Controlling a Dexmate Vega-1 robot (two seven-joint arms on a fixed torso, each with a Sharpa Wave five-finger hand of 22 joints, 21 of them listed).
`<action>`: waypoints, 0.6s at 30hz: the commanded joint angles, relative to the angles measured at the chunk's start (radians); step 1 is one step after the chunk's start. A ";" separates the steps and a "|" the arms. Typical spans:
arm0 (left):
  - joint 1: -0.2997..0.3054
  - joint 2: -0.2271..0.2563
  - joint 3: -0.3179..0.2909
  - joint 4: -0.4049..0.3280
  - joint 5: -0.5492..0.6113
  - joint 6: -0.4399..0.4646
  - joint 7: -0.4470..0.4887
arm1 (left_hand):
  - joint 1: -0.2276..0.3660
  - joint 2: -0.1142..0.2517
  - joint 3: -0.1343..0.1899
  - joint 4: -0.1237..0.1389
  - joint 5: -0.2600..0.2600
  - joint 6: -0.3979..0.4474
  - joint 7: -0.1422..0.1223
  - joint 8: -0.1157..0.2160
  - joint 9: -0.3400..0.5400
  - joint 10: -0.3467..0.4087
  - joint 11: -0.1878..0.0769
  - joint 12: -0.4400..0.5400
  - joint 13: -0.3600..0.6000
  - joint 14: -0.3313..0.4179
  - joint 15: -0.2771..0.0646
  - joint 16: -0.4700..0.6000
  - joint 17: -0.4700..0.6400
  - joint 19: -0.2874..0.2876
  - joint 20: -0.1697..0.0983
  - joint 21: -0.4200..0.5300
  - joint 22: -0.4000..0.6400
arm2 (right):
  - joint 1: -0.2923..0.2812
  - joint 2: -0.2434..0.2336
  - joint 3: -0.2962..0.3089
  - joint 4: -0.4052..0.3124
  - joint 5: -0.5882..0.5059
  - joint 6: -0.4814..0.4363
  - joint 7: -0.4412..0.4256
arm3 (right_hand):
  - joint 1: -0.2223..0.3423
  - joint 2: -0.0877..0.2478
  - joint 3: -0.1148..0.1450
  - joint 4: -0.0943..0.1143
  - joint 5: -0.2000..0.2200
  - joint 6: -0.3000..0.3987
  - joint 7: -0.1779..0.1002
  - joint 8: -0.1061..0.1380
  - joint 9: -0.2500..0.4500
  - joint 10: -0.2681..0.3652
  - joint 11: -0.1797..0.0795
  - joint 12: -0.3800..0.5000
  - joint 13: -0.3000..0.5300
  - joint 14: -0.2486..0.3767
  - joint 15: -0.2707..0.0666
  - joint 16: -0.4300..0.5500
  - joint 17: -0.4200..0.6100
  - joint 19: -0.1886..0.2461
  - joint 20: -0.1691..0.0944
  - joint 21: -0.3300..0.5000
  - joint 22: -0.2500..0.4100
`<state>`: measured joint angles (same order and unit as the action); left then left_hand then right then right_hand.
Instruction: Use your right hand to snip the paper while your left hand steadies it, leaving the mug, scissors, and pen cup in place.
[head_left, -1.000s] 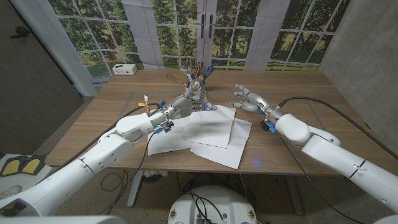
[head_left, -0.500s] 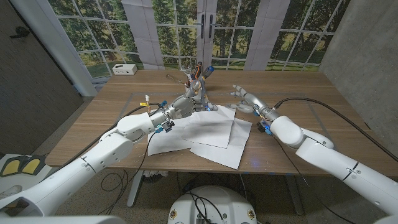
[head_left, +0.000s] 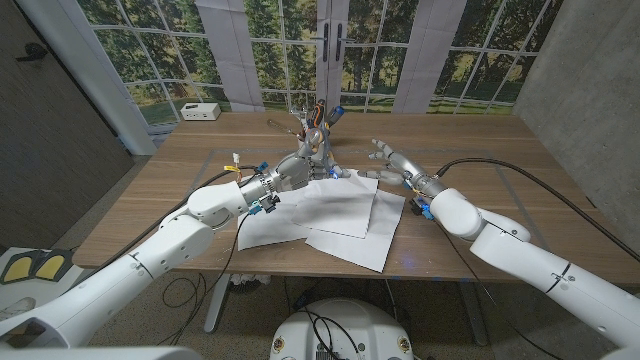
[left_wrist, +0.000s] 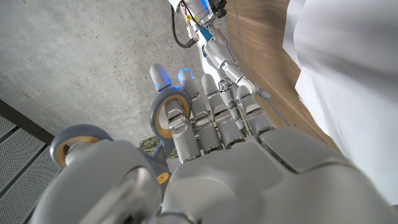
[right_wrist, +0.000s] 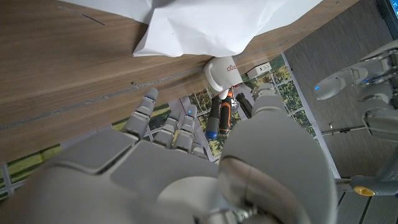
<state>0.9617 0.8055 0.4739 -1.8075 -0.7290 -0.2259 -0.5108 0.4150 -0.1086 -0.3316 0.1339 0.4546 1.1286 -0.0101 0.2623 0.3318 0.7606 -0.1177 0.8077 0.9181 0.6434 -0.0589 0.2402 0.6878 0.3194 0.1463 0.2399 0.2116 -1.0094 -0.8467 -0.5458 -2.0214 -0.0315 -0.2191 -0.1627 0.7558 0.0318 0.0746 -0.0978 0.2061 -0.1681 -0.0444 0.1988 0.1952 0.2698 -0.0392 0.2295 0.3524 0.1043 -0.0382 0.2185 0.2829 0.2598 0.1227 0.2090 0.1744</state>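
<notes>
Seen from the head camera, several white sheets of paper lie overlapping on the near middle of the wooden table, some corners lifted.

The robot's left arm reaches in from the near left. Its left hand sits at the far left corner of the sheets, fingers pointing toward the right side of the table. It is in the same spot as a second ago. The left wrist camera shows those fingers stretched out side by side with the scissors' handle loops on the thumb and one finger, alongside the edge of the paper.

The right arm comes in from the near right. The right hand is open with fingers spread, holding nothing, just past the far right corner of the sheets. Over the last second it has slid left, closer to the paper and the cup. The right wrist camera shows its fingers over bare wood.

Behind the left hand stands a pen cup filled with pens and tools, unmoved. In the right wrist camera a white cup-like object stands at the paper's edge.

At the far left of the table sits a small white box.
</notes>
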 joint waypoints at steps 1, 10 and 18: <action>0.003 -0.001 -0.003 0.003 -0.002 -0.008 -0.004 | 0.004 0.010 0.000 0.003 0.000 -0.010 0.019 -0.001 0.005 0.015 -0.011 0.004 0.002 0.007 -0.065 -0.001 0.003 -0.003 -0.002 0.001 0.002 | 0.011 -0.024 -0.024 -0.019 -0.070 -0.031 0.023 | 0.000 0.003 -0.003 -0.003 0.000 -0.025 0.000 -0.008 0.001 0.011 -0.003 0.006 0.000 0.003 -0.031 0.004 0.000 0.012 0.002 -0.003 0.002; 0.000 0.000 -0.003 0.007 -0.004 -0.009 -0.010 | 0.005 0.013 0.000 0.004 -0.001 -0.009 0.018 -0.001 0.006 0.020 -0.012 0.005 -0.002 0.007 -0.067 -0.001 0.003 -0.003 -0.002 0.001 0.002 | 0.029 -0.030 -0.060 -0.027 -0.149 -0.052 0.041 | -0.018 -0.004 -0.014 0.003 -0.003 -0.040 0.001 -0.009 0.000 0.012 0.004 0.004 0.002 0.002 -0.023 0.007 -0.003 -0.001 0.020 -0.010 0.002; -0.003 -0.004 -0.002 0.012 -0.005 -0.009 -0.011 | 0.005 0.014 -0.001 0.004 -0.001 -0.005 0.016 -0.001 0.007 0.020 -0.015 0.006 -0.003 0.008 -0.066 -0.001 0.003 -0.004 -0.004 0.001 0.002 | 0.045 -0.044 -0.082 -0.035 -0.209 -0.074 0.085 | -0.046 -0.023 -0.033 0.012 -0.005 -0.056 0.005 -0.011 0.000 0.024 0.004 0.006 0.000 0.025 -0.029 0.017 -0.005 0.012 0.030 -0.007 0.001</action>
<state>0.9629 0.8050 0.4717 -1.8016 -0.7315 -0.2330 -0.5188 0.4217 -0.1019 -0.3316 0.1338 0.4552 1.1302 -0.0085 0.2623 0.3368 0.7623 -0.1160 0.8076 0.9139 0.6433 -0.0589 0.2402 0.6878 0.3194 0.1463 0.2399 0.2115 -0.9815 -0.8761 -0.5987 -2.0461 -0.1667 -0.2676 -0.1169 0.7193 0.0116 0.0512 -0.0825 0.2061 -0.1680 -0.0446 0.1917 0.1954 0.2844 -0.0323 0.2294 0.3525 0.1216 -0.0376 0.2295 0.2784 0.2661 0.1451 0.1996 0.1744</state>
